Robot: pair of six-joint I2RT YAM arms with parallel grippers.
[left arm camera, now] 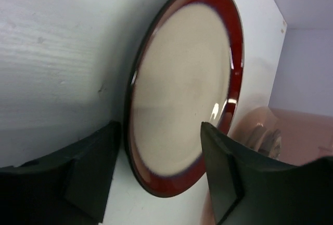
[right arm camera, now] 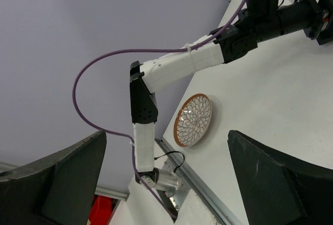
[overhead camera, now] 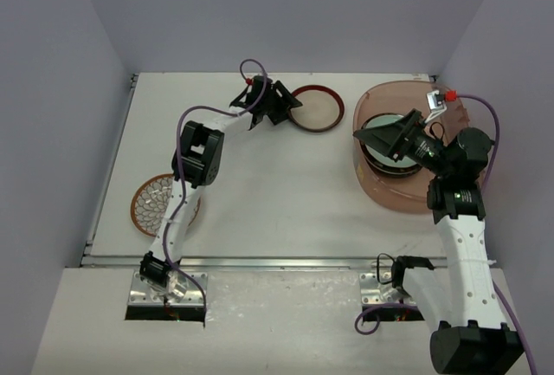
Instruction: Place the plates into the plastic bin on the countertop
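White worktop [overhead camera: 277, 193], lilac walls. Maroon-rimmed plate [overhead camera: 316, 108] flat at upper centre, outside plastic bin [overhead camera: 407, 197] at right. Left end effector [overhead camera: 279, 105] spread wide, straddling plate's near rim, not clamped. Right end effector [overhead camera: 381, 137] apart and empty over stack of plates [overhead camera: 394, 170] in bin. Petal-pattern plate [overhead camera: 160, 203] lower left, untouched. Likely stiff glazed ceramic: slick, chippable, fairly heavy; best pinched at rim, set down gently.

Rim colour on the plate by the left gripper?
Maroon-rimmed plate, cream centre; best in left wrist view.
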